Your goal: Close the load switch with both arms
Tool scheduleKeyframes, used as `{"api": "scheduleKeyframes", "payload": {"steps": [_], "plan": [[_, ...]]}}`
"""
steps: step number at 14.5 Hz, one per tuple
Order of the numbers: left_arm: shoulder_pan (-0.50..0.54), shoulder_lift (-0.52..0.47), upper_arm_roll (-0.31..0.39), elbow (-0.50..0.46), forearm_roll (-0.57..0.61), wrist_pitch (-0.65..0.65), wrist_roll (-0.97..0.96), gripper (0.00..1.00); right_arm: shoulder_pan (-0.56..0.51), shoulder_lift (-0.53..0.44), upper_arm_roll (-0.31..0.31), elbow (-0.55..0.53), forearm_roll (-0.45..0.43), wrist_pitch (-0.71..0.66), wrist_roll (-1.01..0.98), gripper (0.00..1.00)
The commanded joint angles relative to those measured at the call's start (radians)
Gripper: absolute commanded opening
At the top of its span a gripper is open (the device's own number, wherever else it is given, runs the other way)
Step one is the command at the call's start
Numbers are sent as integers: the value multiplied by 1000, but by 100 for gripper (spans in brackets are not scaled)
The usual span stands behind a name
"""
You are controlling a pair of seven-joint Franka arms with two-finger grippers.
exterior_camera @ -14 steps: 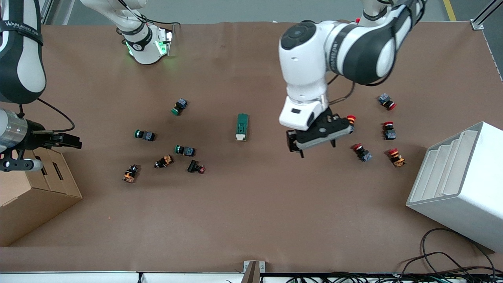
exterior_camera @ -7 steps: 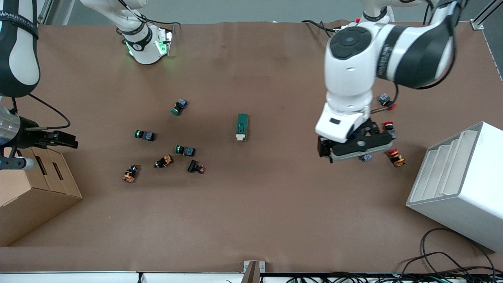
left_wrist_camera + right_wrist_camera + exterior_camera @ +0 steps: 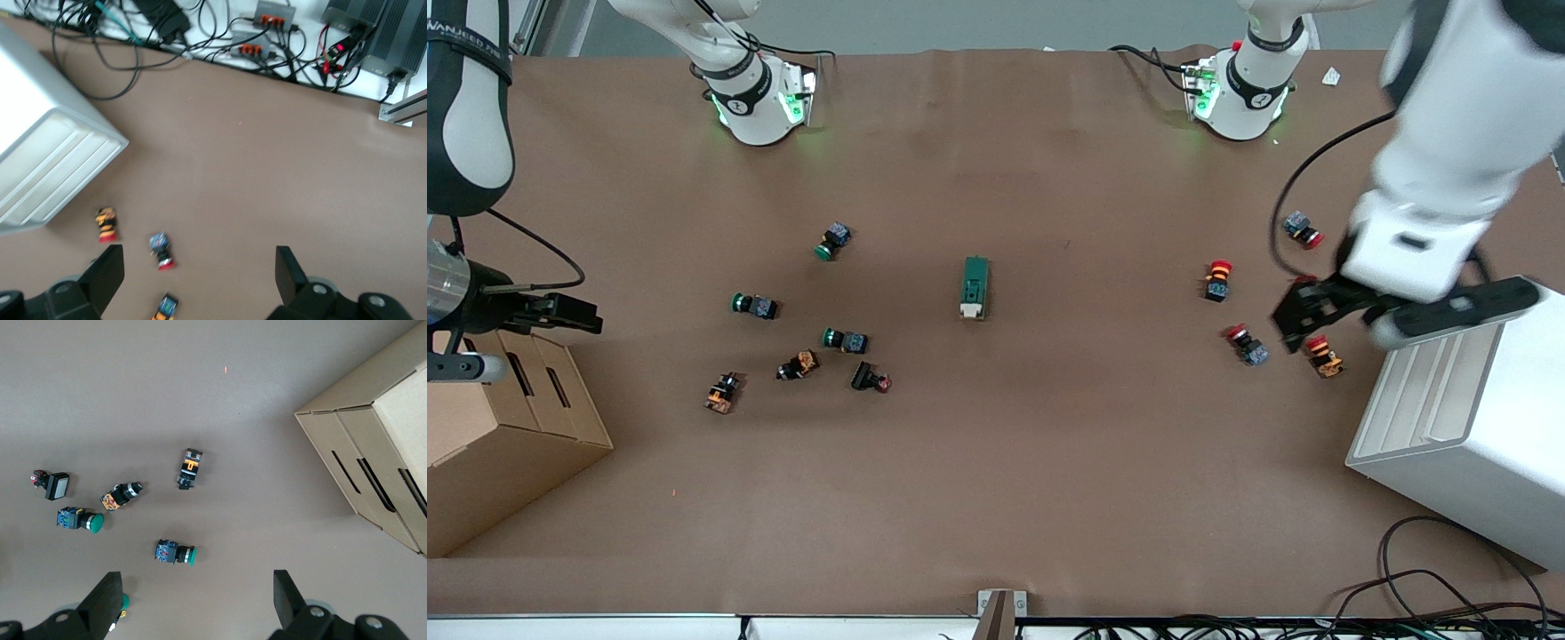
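Note:
The load switch (image 3: 975,287), a dark-green block with a cream lever end nearer the front camera, lies alone at mid-table. It shows in neither wrist view. My left gripper (image 3: 1334,324) is open and empty in the air over red push-buttons (image 3: 1323,356) beside the white rack (image 3: 1467,418), well away from the switch. In the left wrist view the gripper (image 3: 198,283) has two red buttons (image 3: 161,250) between its wide-apart fingers. My right gripper (image 3: 583,315) is open and empty, waiting over the table beside the cardboard box (image 3: 498,444). The right wrist view shows it (image 3: 195,605) over green buttons (image 3: 175,553).
Several green, orange and black push-buttons (image 3: 845,340) are scattered toward the right arm's end. Several red ones (image 3: 1216,279) lie toward the left arm's end. Cables (image 3: 1432,587) trail at the table's front edge near the rack.
My left arm has swung away from beside the load switch toward its own end of the table, ending next to the white rack. The right gripper has barely moved. The switch has not moved.

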Motion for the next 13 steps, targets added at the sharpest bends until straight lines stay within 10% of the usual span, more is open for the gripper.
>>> {"api": "scheduleKeyframes", "payload": {"steps": [1,6,13], "plan": [[-10,-88,110,-38,-121,-87,133,100,-5,-27,9,2,-15,-49,2,100],[-87,-150,268,-49,-132,-222,322,100,-5,-168,5,-118,-18,-48,-3,100],[-93,-354,345,-306,-221,-245,527,100,-7,-335,5,-226,-19,-54,-6,100]]}}
